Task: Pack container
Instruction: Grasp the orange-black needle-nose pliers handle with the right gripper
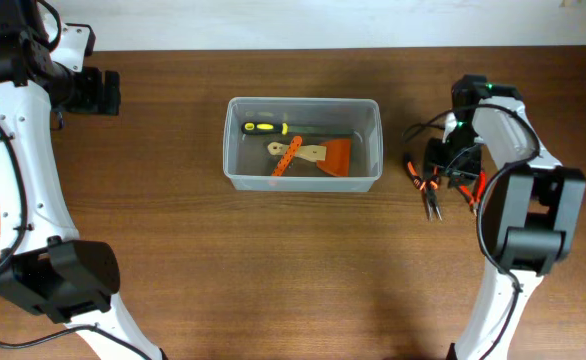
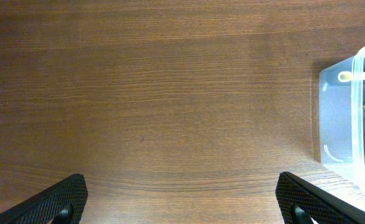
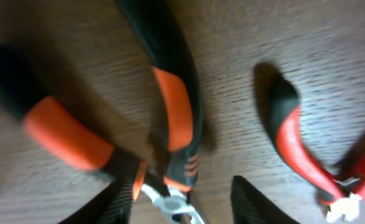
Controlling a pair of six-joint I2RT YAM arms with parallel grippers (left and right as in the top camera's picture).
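Note:
The container (image 1: 231,140) is a clear plastic bin at mid-table, and its corner (image 2: 350,112) also shows in the left wrist view. Inside lie a yellow-and-black screwdriver (image 1: 265,127), an orange tool (image 1: 286,157) and an orange scraper (image 1: 337,157). My right gripper (image 1: 451,165) is low over the orange-and-black pliers (image 1: 425,185). In the right wrist view its jaws (image 3: 179,199) stand apart on either side of the pliers' pivot (image 3: 170,202), and the right finger is not touching. My left gripper (image 2: 181,183) is wide open over bare wood at the far left.
Red-handled pliers (image 1: 473,190) lie just right of the orange-and-black pair, close to the right gripper (image 3: 301,155). A black cable (image 1: 418,130) loops beside the right arm. The table's back edge runs along the top of the overhead view.

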